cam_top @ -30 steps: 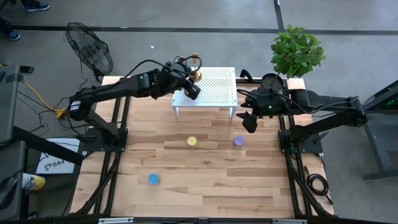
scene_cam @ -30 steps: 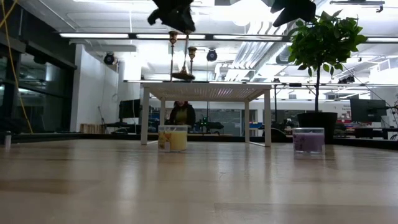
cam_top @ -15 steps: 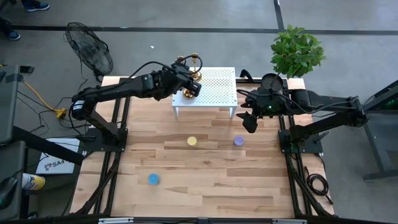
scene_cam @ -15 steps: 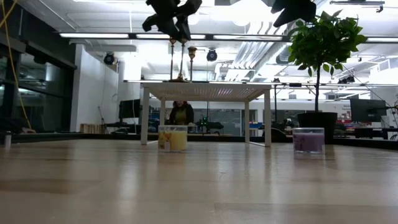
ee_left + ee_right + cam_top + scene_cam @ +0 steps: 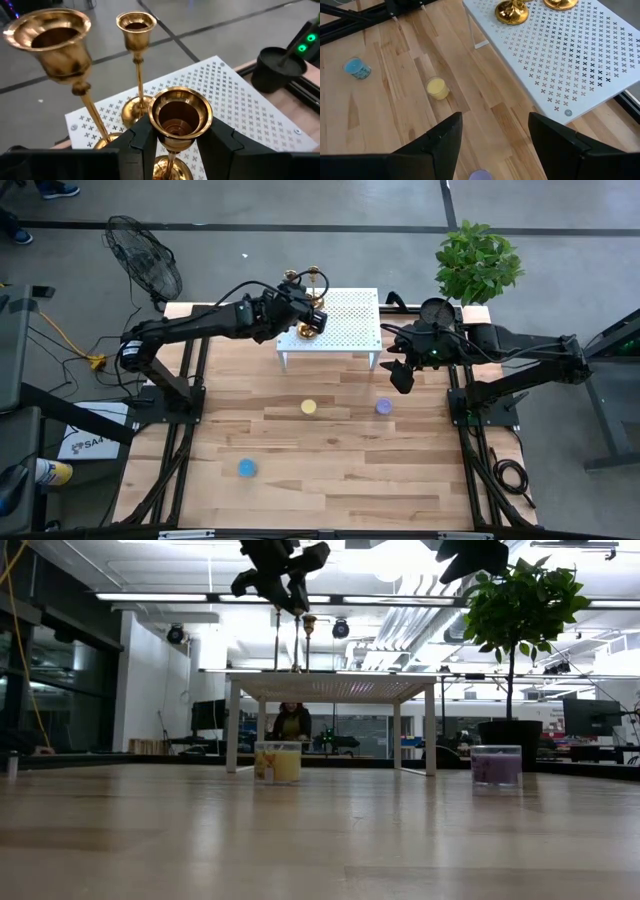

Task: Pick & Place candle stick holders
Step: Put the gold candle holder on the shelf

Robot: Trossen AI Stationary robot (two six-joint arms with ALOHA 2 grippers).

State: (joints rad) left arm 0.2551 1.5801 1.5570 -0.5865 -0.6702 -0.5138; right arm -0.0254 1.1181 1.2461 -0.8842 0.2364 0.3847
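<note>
Left claw (image 5: 175, 145) grips nearest candle stick holder (image 5: 180, 117) by its stem; two neighbours (image 5: 136, 25) crowd close, risking knocks. Right claw (image 5: 492, 137) waits open.

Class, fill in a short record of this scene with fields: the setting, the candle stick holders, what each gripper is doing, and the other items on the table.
setting: wooden table with a white perforated stand at its far side
candle stick holders: three gold ones grouped on the stand's left end
left gripper: over the stand, fingers either side of one holder's stem
right gripper: open, waiting beside the stand's right end
other items: yellow candle, purple candle, blue candle
</note>
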